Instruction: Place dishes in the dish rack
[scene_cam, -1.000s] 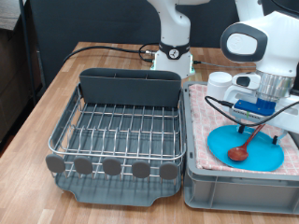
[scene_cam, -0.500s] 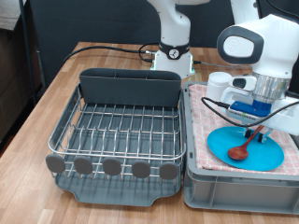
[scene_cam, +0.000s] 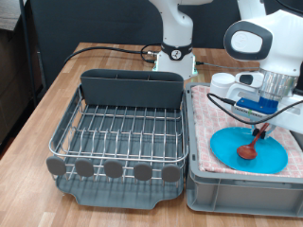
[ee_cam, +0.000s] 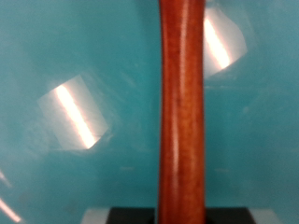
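Observation:
The brown wooden spoon [scene_cam: 252, 148] rests tilted on the light-blue plate [scene_cam: 227, 148], its bowl down on the plate and its handle rising into my gripper [scene_cam: 266, 121], which is shut on the handle. In the wrist view the spoon handle [ee_cam: 181, 112] fills the middle, with the plate [ee_cam: 65, 56] behind it. The plate lies on checkered cloth [scene_cam: 202, 121] inside a grey tub [scene_cam: 237, 189] at the exterior view's right. A small white cup [scene_cam: 222, 83] stands at the tub's far end. The dish rack [scene_cam: 118, 128] sits on the left with nothing on its wires.
The rack's tall grey trough [scene_cam: 131, 87] runs along its far side. The robot base [scene_cam: 176, 52] stands behind the rack, with black cables [scene_cam: 104, 47] lying on the wooden table. Cables also loop from the arm over the tub.
The spoon's handle has kept much the same slant, and its bowl has slid slightly right over the plate. The gripper has shut on the handle.

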Tool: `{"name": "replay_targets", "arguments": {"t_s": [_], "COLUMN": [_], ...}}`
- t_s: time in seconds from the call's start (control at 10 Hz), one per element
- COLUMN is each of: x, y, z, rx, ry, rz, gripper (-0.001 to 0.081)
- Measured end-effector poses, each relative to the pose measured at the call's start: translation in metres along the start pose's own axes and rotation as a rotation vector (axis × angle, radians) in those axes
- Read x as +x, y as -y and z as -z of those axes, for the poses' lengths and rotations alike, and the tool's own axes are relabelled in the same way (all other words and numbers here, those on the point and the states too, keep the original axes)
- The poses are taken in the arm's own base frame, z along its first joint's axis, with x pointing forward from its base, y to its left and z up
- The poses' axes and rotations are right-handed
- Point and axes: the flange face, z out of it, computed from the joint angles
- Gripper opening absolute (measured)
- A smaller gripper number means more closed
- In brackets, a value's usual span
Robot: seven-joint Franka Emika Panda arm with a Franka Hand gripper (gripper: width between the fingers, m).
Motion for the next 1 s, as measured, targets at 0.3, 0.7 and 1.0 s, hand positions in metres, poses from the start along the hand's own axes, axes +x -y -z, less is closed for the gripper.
{"name": "replay_targets", "arguments": {"t_s": [0.3, 0.7, 1.0], "x": [0.013, 0.042, 0.050], "y": [0.009, -0.006, -0.022], "z": [0.035, 0.071, 0.085], "rx": [-0.005, -0.068, -0.078], "ry": [0.032, 0.100, 0.101], "rz": [-0.016, -0.164, -0.224], "gripper": [0.0096, 0.0096, 0.0096]}}
